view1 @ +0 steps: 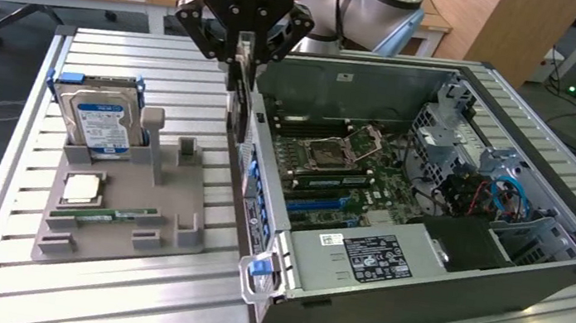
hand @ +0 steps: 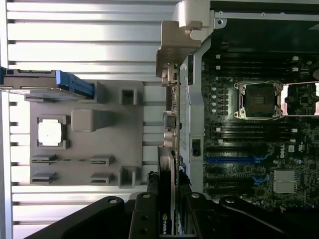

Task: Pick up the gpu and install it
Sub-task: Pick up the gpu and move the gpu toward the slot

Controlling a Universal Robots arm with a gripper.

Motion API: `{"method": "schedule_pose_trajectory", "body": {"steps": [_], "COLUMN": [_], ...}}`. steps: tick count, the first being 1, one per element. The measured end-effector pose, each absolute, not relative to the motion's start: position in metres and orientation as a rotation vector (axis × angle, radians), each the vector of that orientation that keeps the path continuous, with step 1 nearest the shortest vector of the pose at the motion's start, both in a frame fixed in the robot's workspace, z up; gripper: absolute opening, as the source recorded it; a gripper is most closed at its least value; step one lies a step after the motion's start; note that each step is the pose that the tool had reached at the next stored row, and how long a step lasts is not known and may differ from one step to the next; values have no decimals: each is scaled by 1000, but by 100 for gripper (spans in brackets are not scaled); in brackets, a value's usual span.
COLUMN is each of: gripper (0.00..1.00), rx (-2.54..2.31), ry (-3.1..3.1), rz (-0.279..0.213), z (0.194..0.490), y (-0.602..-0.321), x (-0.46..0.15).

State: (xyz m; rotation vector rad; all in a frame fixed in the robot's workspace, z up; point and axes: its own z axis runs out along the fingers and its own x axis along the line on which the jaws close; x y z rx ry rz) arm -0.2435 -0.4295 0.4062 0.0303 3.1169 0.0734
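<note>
Black and edge-on, the gpu [view1: 238, 105] hangs straight down from the gripper [view1: 243, 51], its long axis close to level and its thin faces pinched between the two fingers. The gripper is closed only partway, as far as the card's thickness allows, and the hold looks firm to me. In the wrist view the same card [hand: 167, 174] runs out from between the fingers [hand: 143, 214] as a narrow dark strip with a small logo near the grip. It sits just outside the open computer case [view1: 441, 269], close against the case wall on the exterior view's left, over the gap between that wall and the grey parts holder [view1: 177, 197]. I cannot tell whether the card's lower edge touches the case wall or the slatted metal surface [view1: 81, 293]. The blue expansion slots [view1: 316, 203] on the motherboard lie inside the case, to the exterior view's right of the card and lower down, so the wall stands between card and slots. On the holder, well to the exterior view's left, a hard drive [view1: 99, 116] stands upright, with a processor chip [view1: 81, 189] and a green memory stick [view1: 103, 212] lying nearer. As I read it, the pick-up is done and the install is not.
</note>
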Motion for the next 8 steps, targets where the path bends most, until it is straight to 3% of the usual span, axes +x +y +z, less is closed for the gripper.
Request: {"method": "schedule_pose_trajectory", "body": {"steps": [8], "gripper": [26], "rx": [30], "ry": [3117], "rz": [74], "z": [406], "y": [-430], "x": [-225]}}
